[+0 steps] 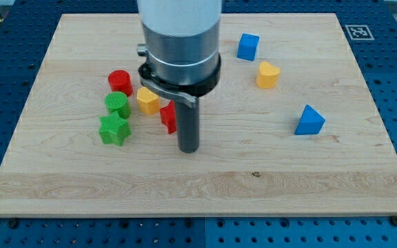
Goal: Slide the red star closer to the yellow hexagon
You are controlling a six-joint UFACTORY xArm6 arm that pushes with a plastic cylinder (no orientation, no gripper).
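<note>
Red star (167, 118) sits just right of the yellow hexagon (147, 100), close beside it, partly hidden by the rod. My tip (188, 147) rests on the wooden board (309, 179), touching the star's right side; it holds nothing. Green star (114, 129) lies left.

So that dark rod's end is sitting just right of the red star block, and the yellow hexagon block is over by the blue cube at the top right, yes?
Not quite. The camera view shows the yellow hexagon block just left of the red star block, beside the red cylinder; the yellow piece near the blue cube is a yellow heart block. My tip is indeed just right of the star.
</note>
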